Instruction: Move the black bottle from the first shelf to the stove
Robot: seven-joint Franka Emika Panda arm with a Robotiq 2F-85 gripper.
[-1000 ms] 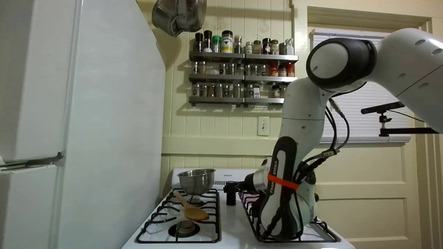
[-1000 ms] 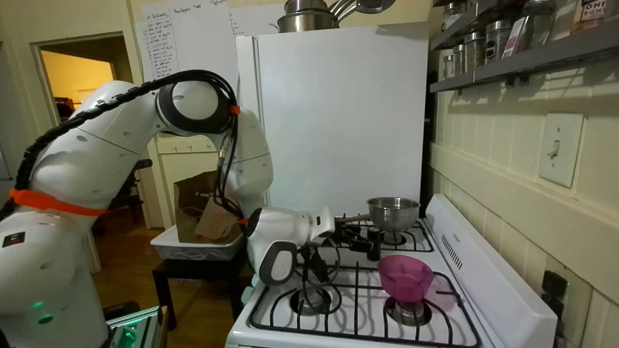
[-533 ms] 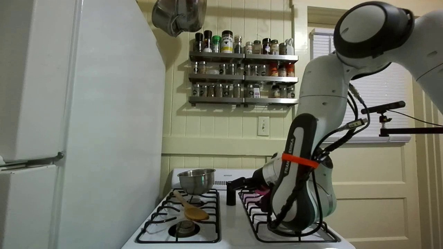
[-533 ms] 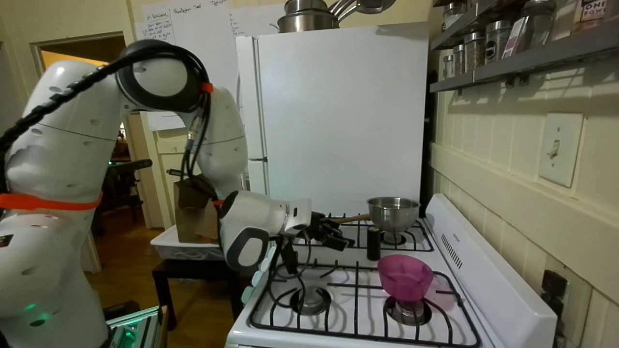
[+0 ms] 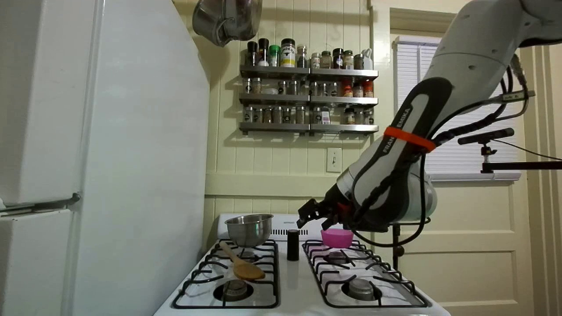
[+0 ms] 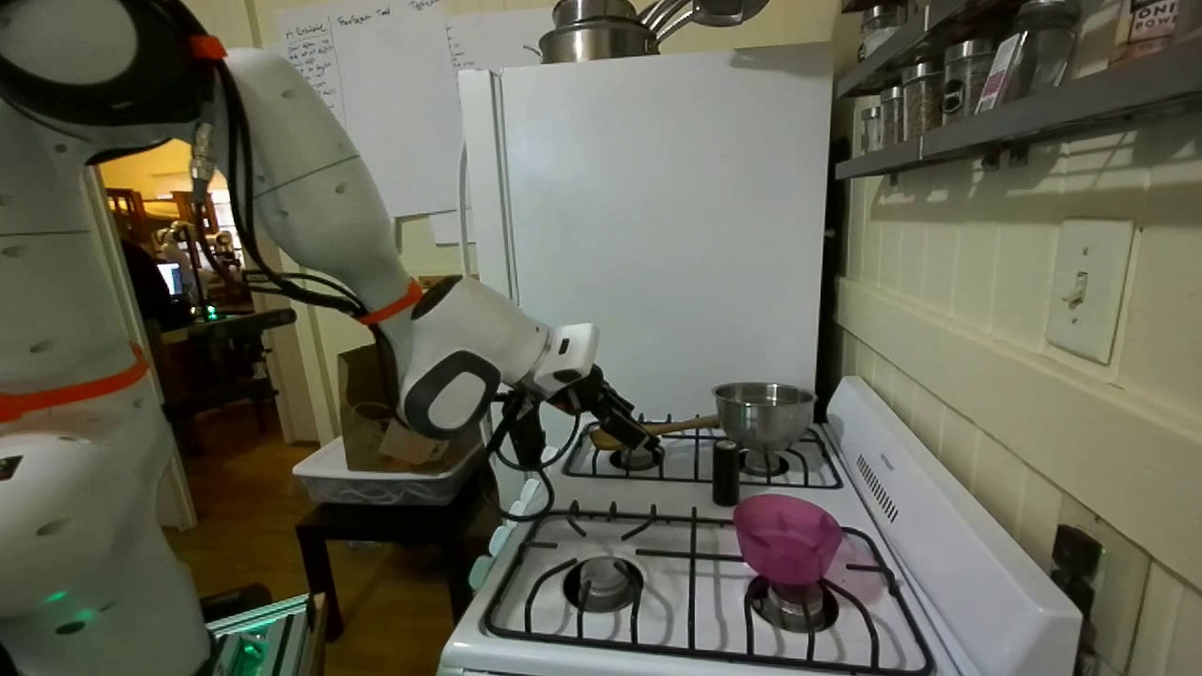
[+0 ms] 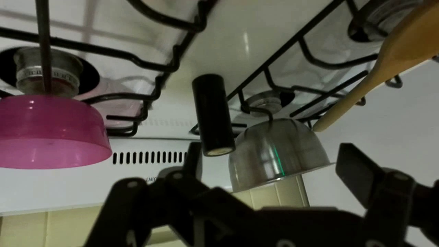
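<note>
The black bottle [image 5: 293,245] stands upright on the white stove [image 5: 292,289], on the strip between the two grates. It also shows in an exterior view [image 6: 725,474] and in the wrist view [image 7: 213,115]. My gripper [image 5: 312,224] is open and empty, apart from the bottle and higher than it. In the wrist view the two fingers [image 7: 271,168] are wide apart with nothing between them. The dark spice rack [image 5: 274,127] hangs on the wall behind the stove, with rows of small jars on its tiers; which tier is the first shelf cannot be told.
A metal bowl [image 5: 249,230] and a wooden spoon [image 5: 248,270] rest on one grate. A pink bowl [image 6: 787,540] sits over a rear burner of the other grate. A tall white refrigerator [image 6: 667,235] stands beside the stove. A light switch [image 5: 334,160] is on the wall.
One second ago my gripper was at the bottle's upper part. It has since drawn back from the bottle and risen, with the jaws open. The bottle has stayed in place on the stove.
</note>
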